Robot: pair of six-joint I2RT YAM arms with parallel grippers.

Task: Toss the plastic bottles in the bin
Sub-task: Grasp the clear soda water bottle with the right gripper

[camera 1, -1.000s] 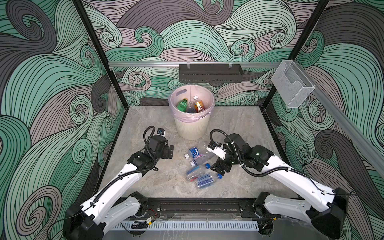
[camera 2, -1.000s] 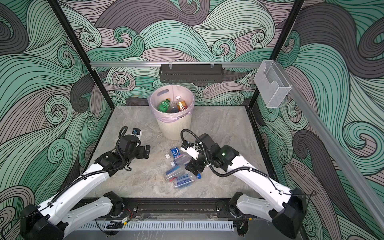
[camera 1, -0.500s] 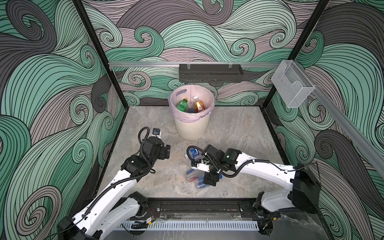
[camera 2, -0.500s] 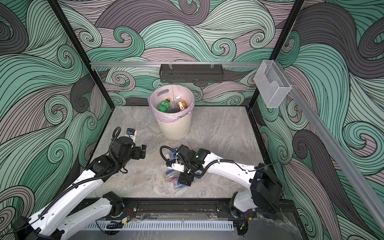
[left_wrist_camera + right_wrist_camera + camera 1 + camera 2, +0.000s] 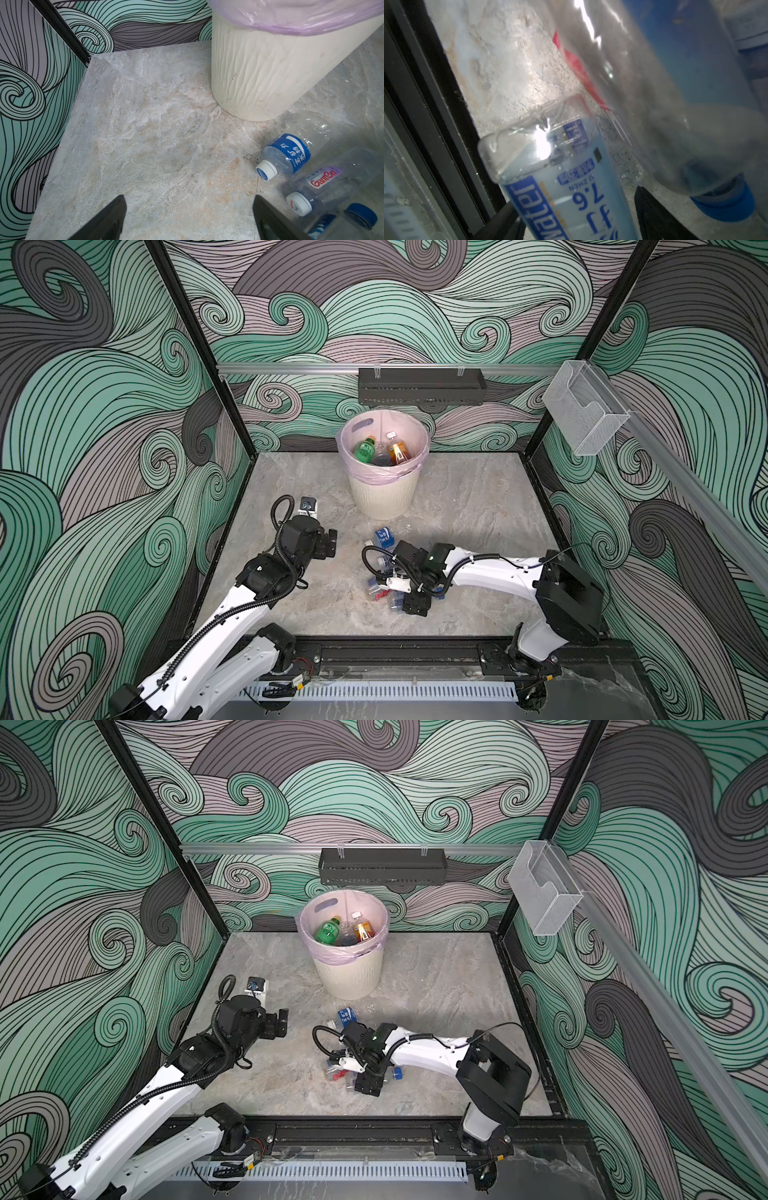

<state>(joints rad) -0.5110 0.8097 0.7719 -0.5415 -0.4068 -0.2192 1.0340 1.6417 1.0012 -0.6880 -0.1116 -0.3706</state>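
**A:** Which arm is nearer the pile of bottles (image 5: 384, 538)?

**B:** The right one. The right claw (image 5: 574, 199) is down among them at the front of the counter (image 5: 478, 497). A blue-labelled bottle (image 5: 550, 166) lies lengthwise between its fingers, base pointing away from the wrist.

**A:** Clamped?

**B:** I can't tell. One finger looks to touch it, the other seems just clear.

**A:** And the left claw (image 5: 189, 199)?

**B:** Spread wide over bare counter beside the pile, holding nothing.

**A:** The bin (image 5: 382, 493)?

**B:** On the far side, behind the right claw and well apart from it.
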